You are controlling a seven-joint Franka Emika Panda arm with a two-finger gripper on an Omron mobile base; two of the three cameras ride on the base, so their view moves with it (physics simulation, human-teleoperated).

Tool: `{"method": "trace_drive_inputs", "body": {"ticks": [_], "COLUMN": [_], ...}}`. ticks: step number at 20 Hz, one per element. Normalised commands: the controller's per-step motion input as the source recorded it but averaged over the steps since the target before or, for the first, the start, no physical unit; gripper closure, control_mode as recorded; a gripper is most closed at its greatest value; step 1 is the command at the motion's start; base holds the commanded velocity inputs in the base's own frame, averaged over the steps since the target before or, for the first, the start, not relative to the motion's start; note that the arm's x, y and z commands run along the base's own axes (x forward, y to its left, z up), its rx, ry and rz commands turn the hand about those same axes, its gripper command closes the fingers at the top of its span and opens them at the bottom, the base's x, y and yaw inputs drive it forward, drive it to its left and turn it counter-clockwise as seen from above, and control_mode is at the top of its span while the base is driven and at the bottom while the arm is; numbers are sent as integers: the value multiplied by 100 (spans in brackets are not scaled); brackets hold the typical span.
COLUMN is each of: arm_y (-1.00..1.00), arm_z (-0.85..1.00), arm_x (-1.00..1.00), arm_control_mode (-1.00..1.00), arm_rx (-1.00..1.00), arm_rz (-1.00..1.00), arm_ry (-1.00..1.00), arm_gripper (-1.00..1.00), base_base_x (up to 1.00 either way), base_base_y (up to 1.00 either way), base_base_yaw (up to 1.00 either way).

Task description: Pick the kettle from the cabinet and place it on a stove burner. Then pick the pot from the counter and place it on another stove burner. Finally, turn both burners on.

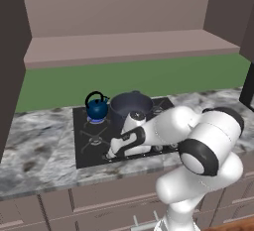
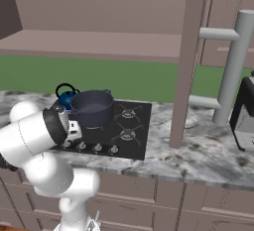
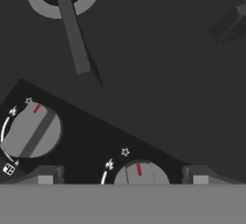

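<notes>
One kettle (image 1: 96, 107), one pot (image 1: 131, 106) on cooktop (image 2: 140, 141); gripper (image 3: 123, 179) spread wide over two knobs (image 3: 31, 130).

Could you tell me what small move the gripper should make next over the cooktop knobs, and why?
Probably lower the open gripper onto the knob between its fingertips and close on it. The kettle and pot already sit on burners, the fingertips stand either side of that knob, and a blue flame is visible only under the kettle, so the pot's burner looks unlit.

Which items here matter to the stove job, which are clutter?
Job:
- small glossy blue kettle
- wide dark navy pot
- black gas cooktop
- round silver knobs
- mauve wall cabinet

Lying about:
- grey appliance at the right edge
- green backsplash
</notes>
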Motion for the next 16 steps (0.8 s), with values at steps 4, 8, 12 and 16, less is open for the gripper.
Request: {"method": "trace_drive_inputs", "body": {"ticks": [4,8,12,16], "arm_y": [1,4,2,0], "arm_z": [18,17,16,10], "arm_x": [-1,-5,-5,-5], "arm_control_mode": [-100,-100,-100,-100], "arm_rx": [-4,-4,-3,-2], "arm_rz": [0,0,0,0], "arm_ry": [-1,0,0,0], "arm_gripper": [-100,-100,-100,-100], "base_base_x": [0,0,0,0], "base_base_y": [0,0,0,0], "base_base_yaw": [0,0,0,0]}}
